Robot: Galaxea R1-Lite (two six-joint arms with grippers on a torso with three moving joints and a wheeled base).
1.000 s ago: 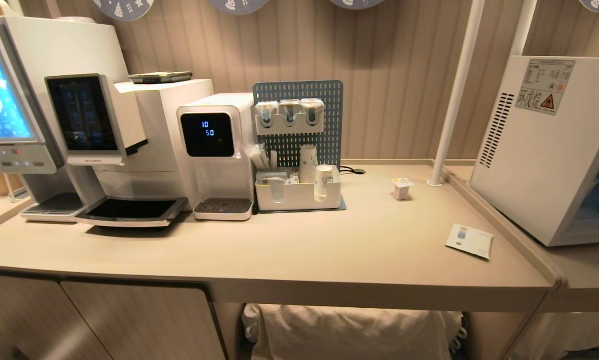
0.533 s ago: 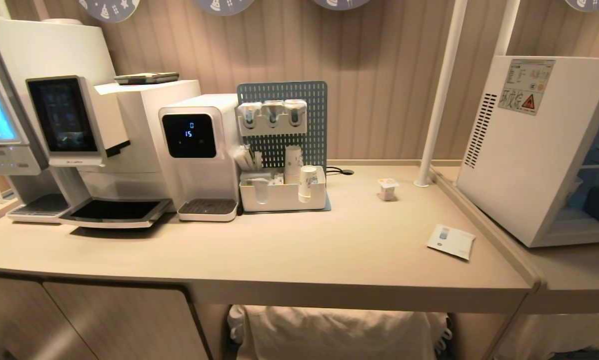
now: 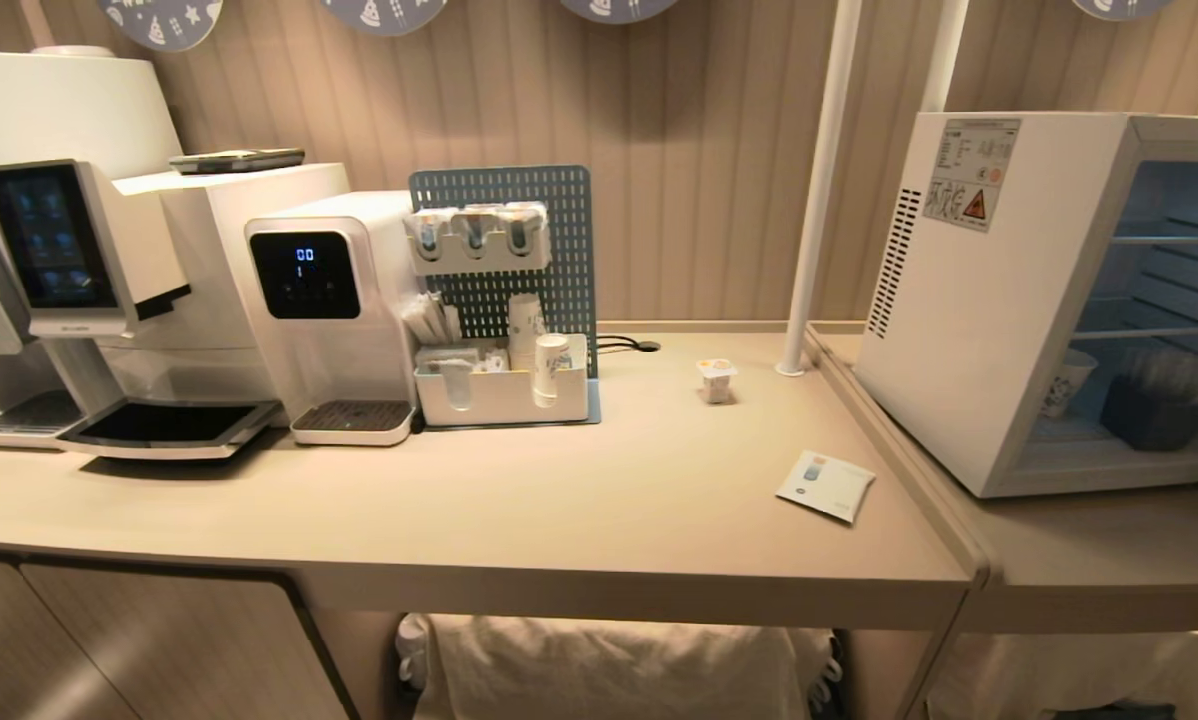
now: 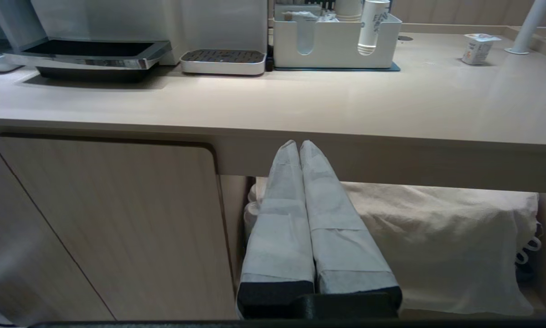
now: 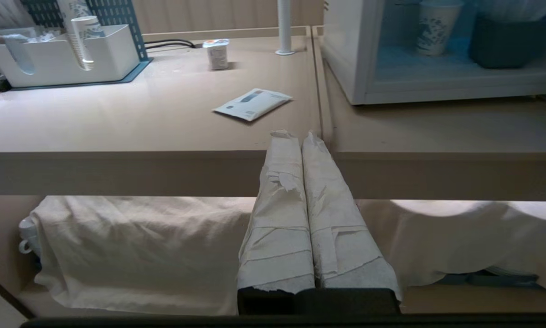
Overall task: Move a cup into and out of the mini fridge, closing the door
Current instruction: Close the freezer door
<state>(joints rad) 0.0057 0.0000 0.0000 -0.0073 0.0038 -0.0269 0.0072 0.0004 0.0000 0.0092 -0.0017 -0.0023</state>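
Observation:
The cup [image 3: 716, 380], a tiny white tub with orange marks on its lid, stands alone towards the back of the beige counter [image 3: 559, 500]; the wrist views show it too [image 4: 477, 48] [image 5: 217, 53]. The white mini fridge [image 3: 979, 300] [image 5: 346, 54] sits on the lower counter to the right, its wire shelves and inside showing. Its door is out of view. My left gripper [image 4: 299, 143] and right gripper [image 5: 296, 134] hang below the counter's front edge, both shut and empty, outside the head view.
A flat white sachet [image 3: 826, 485] lies near the counter's right edge. A white pole [image 3: 814, 200] and a raised lip [image 3: 889, 450] separate counter and fridge. An organiser tray [image 3: 504, 395] with paper cups and a drinks machine [image 3: 329, 300] stand left. A paper cup [image 3: 1067, 382] and a dark tub [image 3: 1149, 415] sit inside the fridge.
The whole head view has slid left, so the camera has swung right; the fridge's inside has come into sight. Nothing on the counter has moved.

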